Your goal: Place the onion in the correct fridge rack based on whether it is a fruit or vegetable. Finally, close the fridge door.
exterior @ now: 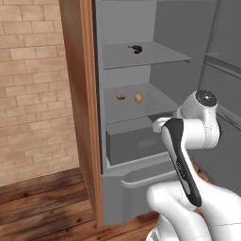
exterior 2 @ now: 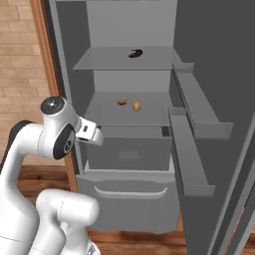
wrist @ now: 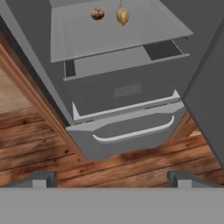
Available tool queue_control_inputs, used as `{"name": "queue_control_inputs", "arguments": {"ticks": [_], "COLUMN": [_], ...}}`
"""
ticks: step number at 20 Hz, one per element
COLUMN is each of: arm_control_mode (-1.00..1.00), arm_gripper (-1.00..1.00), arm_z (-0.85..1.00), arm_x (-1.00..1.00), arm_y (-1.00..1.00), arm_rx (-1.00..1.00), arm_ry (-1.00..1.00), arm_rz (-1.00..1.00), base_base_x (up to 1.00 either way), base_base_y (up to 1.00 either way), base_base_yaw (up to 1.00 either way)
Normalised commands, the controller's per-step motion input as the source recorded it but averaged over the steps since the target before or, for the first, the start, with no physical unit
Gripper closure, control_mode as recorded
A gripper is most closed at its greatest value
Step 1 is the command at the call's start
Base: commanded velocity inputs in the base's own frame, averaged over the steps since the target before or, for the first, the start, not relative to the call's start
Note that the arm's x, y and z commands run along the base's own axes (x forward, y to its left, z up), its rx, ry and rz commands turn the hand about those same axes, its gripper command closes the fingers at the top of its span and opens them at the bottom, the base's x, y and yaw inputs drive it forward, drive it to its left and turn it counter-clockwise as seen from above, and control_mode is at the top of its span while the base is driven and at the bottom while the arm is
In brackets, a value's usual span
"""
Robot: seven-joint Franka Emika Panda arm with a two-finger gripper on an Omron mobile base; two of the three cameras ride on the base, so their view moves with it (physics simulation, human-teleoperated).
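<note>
The fridge stands open, and the onion (exterior: 138,98) lies on the middle fridge rack (exterior: 155,101), near the centre of the shelf and toward its back wall. Just beside it, on the side of the wooden frame (exterior: 87,108), sits a rounder brown item (exterior: 121,96); the two are close but apart. On the shelf above (exterior: 146,55) lies a dark curved item (exterior: 136,48), alone near the middle of that panel. Below the middle rack is a grey drawer box (exterior 2: 130,149), and under it a lower drawer front with a curved horizontal handle (exterior 2: 130,191). The fridge door (exterior 2: 219,99) is swung wide open at the right side, and its inner bins (exterior 2: 199,107) stick out toward the shelves. The gripper (wrist: 111,178) hangs outside the fridge, above the wooden floor (wrist: 39,135) and in front of the lower drawer. Its two finger tips (wrist: 41,178) stand far apart at the bottom corners of the hand view, so it is spread wide, and nothing is between them. The white arm (exterior: 188,155) is bent in front of the open fridge.
</note>
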Motion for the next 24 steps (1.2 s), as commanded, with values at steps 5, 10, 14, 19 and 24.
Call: {"name": "queue_control_inputs", "arguments": {"ticks": [5,10,14,19,24], "arm_control_mode": [1.0,1.0,1.0,1.0,1.0], "arm_gripper": [-1.0,-1.0,-1.0,-1.0,-1.0], "arm_z": [0.0,0.0,0.0,0.0,0.0], "arm_x": [0.0,0.0,0.0,0.0,0.0], "arm_y": [0.0,0.0,0.0,0.0,0.0], "arm_rx": [0.0,0.0,0.0,0.0,0.0], "arm_ry": [0.0,0.0,0.0,0.0,0.0], "arm_rz": [0.0,0.0,0.0,0.0,0.0], "base_base_x": [-0.86,-0.7,-0.05,-0.14,-0.82], "base_base_y": [0.02,0.1,0.75,0.2,-0.1], "base_base_yaw": [-0.25,-0.03,0.1,0.03,0.0]}}
